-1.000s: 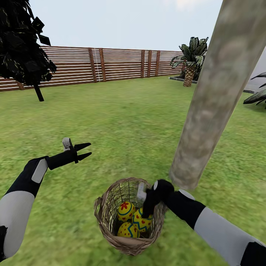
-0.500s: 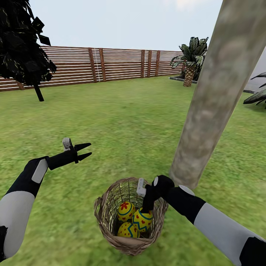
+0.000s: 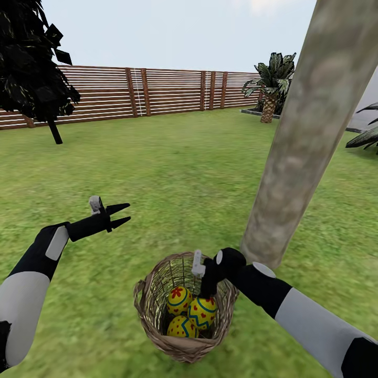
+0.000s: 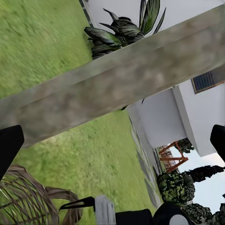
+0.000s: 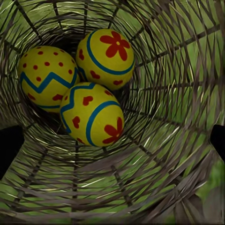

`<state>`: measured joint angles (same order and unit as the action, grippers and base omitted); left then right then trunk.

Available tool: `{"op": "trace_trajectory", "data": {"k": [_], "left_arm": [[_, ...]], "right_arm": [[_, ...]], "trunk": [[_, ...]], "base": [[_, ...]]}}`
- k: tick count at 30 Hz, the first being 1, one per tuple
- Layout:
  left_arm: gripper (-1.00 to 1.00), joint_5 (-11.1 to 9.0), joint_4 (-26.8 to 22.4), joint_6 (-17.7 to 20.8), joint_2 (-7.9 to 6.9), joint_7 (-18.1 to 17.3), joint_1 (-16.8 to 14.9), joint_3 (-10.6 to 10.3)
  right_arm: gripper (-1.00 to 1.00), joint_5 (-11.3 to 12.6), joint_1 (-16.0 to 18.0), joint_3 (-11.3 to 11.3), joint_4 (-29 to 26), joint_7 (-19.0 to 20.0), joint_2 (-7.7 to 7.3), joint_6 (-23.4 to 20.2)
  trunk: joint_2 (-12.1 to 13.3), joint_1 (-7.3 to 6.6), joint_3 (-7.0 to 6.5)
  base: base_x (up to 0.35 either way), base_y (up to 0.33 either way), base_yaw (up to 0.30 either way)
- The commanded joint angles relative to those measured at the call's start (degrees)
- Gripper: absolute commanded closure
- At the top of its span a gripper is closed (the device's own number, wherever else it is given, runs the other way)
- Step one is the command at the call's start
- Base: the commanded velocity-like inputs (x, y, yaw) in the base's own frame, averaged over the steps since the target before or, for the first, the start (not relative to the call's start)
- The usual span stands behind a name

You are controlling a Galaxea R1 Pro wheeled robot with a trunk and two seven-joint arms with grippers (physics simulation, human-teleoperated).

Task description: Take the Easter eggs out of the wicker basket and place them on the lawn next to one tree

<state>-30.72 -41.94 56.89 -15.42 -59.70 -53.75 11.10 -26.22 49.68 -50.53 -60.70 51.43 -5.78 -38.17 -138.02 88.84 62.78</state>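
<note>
Both arms are seen clad in white forearm shells joined by black segments, a pale grey oval panel being set on each black wrist, with slim black pointed fingers [image 3: 118, 214] and a small light-grey block fitted alongside.

No readable text, labels, brand names, numbers or signs appear in any of the views. The three eggs [image 5: 91, 119] carry only painted decoration, red flowers, red dots and blue zigzag bands on yellow, with no letters or figures among them. The basket [image 3: 181, 344], the tree trunk [image 3: 304, 136], the wooden fence [image 3: 157, 92] and the white house wall [image 4: 197, 122] are all unmarked. The robot's arms and grippers show plain black and white surfaces without any lettering that can be made out.
</note>
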Motion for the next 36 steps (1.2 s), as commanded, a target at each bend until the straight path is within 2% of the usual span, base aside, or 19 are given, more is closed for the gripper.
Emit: {"op": "trace_trajectory", "data": {"k": [1,10,19,23,36], "left_arm": [[-1.00,0.08,0.01,0.24,0.02,-0.17,-0.04,0.06],[-1.00,0.05,0.01,0.24,0.06,-0.31,-0.04,0.15],[-1.00,0.04,0.01,0.15,0.10,-0.32,-0.04,0.10],[-1.00,0.04,0.01,0.15,0.12,-0.32,-0.04,0.08],[-1.00,0.04,0.01,0.15,0.13,-0.32,-0.02,0.06]], "right_arm": [[-1.00,-0.74,0.04,-0.08,-0.11,0.39,-0.03,0.45],[-1.00,-1.11,0.01,-0.10,-0.50,0.43,0.30,1.67],[-1.00,-1.03,-0.02,-0.10,-0.94,0.43,1.75,2.47],[-1.00,-1.03,-0.02,-0.10,-1.89,0.43,1.89,2.48],[-1.00,-0.80,-0.28,-0.10,-2.69,0.35,1.85,2.40]], "trunk": [[-0.02,-0.01,0.05],[-0.02,-0.01,0.05],[-3.63,1.97,1.67],[-5.22,2.84,2.39],[-5.40,3.17,5.27]], "base": [[0.000,0.000,0.000],[0.000,0.000,0.000],[0.000,0.000,0.000],[0.000,0.000,0.000],[0.000,0.000,0.000]]}}
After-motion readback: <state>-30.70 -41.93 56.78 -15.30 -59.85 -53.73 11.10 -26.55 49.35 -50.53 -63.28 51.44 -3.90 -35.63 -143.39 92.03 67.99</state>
